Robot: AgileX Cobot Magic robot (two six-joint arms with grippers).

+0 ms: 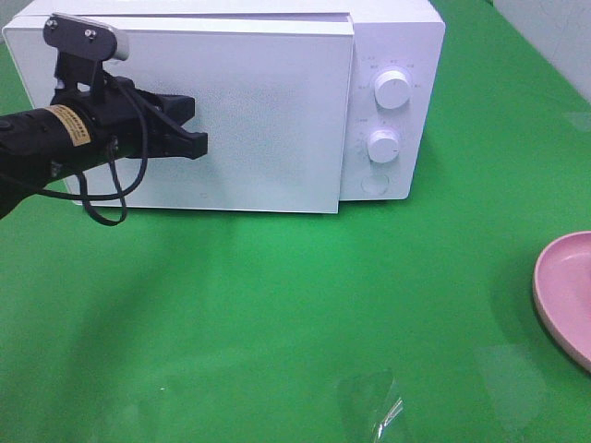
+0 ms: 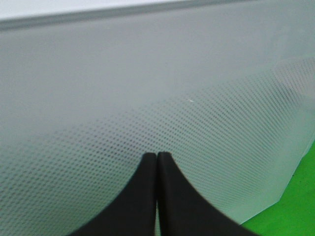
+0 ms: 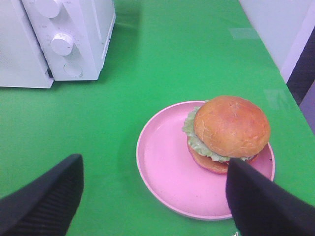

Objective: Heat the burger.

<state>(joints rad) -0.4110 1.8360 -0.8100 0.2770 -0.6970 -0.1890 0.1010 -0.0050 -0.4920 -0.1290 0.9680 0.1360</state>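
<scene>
1. Green counter [image 1: 305,305] carries everything and fills most of the high view.
2. White microwave [image 1: 231,111] stands at the back of it with its door partly open and two round knobs [image 1: 392,89] on its panel.
3. Left hand [image 1: 189,129] hangs close in front of the door, fingers [image 2: 142,196] pressed together on nothing.
4. Right hand [image 3: 152,196] hovers spread wide above the pink plate [image 3: 162,167], gripping nothing.
5. Brown-bunned burger [image 3: 229,130] sits on the plate, off-centre toward its rim, well apart from the microwave.
</scene>
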